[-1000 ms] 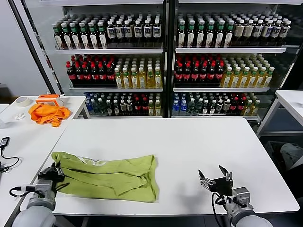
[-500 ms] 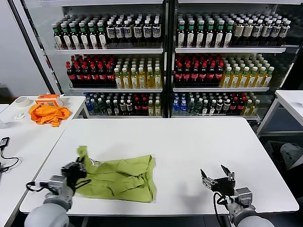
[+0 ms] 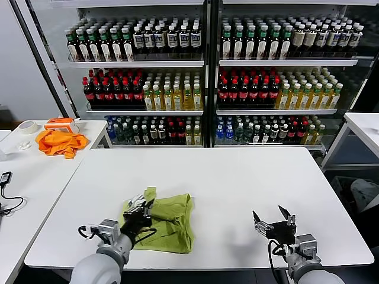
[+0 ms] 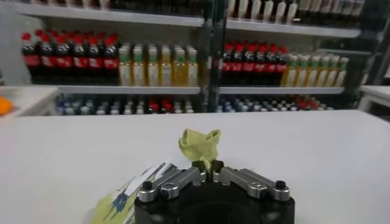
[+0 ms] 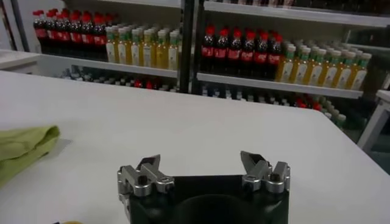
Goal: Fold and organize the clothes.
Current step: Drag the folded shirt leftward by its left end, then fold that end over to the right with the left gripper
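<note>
The clothes are a lime green T-shirt lying bunched on the white table, left of centre near the front edge. My left gripper is shut on the shirt's left end and holds it lifted over the rest of the garment, so the white and dark print shows. In the left wrist view a tuft of green cloth sticks up from my left gripper, whose jaws are pressed together. My right gripper stands open near the front right edge, well apart from the shirt, with nothing between its fingers.
A second white table stands at the left with an orange cloth, a tape roll and a cable. Drink coolers full of bottles line the back. Another table corner is at the far right.
My left gripper has carried the shirt's left end to the right, folding it over the body; the shirt now covers about half its earlier width. The right gripper stayed put.
</note>
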### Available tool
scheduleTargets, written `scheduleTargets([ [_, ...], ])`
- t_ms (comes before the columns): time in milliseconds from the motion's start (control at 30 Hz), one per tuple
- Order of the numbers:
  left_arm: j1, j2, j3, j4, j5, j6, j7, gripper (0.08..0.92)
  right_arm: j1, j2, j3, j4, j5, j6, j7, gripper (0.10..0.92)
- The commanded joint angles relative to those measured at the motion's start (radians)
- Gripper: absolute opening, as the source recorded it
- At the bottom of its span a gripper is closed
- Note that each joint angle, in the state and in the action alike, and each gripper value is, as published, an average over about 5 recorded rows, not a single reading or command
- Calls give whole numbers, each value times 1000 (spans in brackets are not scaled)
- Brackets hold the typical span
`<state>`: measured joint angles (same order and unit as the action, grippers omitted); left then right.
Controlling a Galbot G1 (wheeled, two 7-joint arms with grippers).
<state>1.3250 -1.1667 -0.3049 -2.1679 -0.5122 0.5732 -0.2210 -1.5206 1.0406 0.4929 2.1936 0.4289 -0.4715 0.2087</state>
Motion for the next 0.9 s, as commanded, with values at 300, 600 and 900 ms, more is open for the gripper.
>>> scheduleTargets([
  [300, -91, -104, 131, 75, -101, 4, -47, 102, 6, -2, -19, -9, -7, 0, 1, 823],
  [600, -126, -137, 149, 154, -101, 3, -100, 102, -2, -20, -4, 5, -1, -1, 0, 823],
  [900, -137, -175, 148, 199, -97, -56, -84, 271, -2, -14, -7, 6, -2, 1, -1, 823],
])
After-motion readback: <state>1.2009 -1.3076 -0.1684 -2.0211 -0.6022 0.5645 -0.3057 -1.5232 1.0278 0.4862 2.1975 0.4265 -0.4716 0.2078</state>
